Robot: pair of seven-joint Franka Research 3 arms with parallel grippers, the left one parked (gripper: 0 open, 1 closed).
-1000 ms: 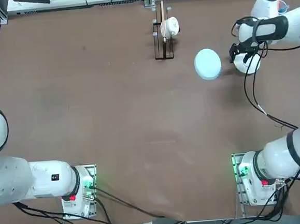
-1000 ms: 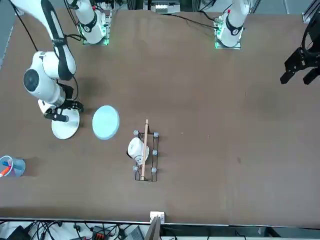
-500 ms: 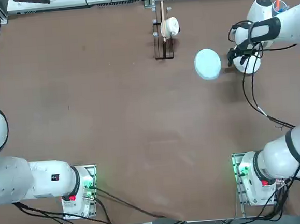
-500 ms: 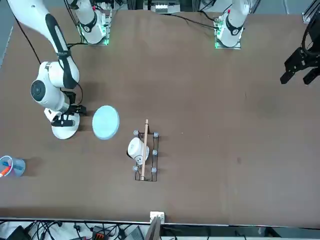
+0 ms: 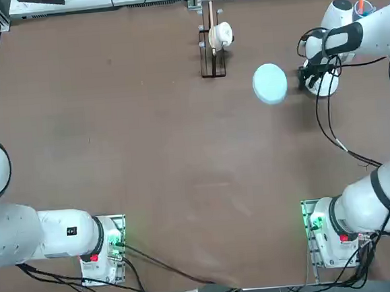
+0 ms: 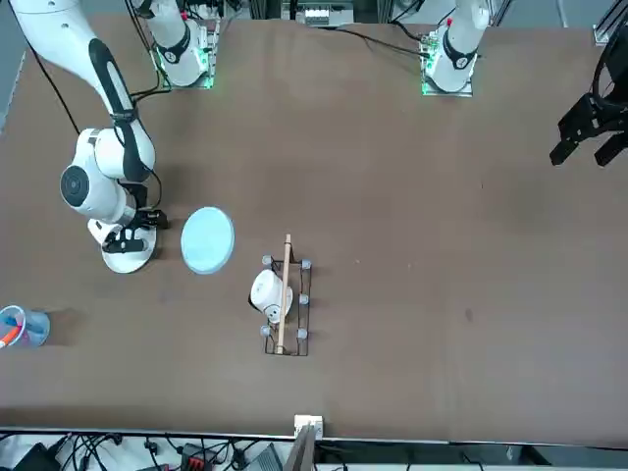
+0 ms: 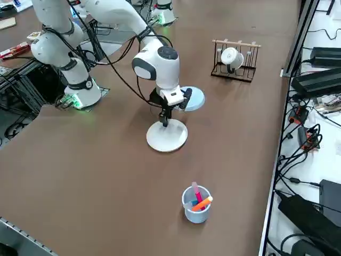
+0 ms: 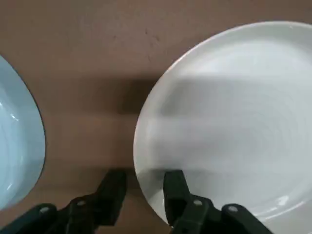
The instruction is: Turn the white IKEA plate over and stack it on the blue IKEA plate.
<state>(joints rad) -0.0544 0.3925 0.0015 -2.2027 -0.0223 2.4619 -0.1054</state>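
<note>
1. White plate [image 7: 167, 135] flat on table [image 5: 148, 156], at 3 o'clock of blue plate [image 5: 270, 83], close but apart.
2. Right gripper [image 8: 142, 187] low at white plate's near rim, fingers [image 8: 174, 187] slightly parted astride the rim, not clamped.

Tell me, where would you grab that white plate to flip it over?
By its rim, on the edge facing the blue IKEA plate. The white IKEA plate lies flat, so only its raised rim offers a grip. The right pincer sits there now, open, one finger over the rim and one outside.
</note>
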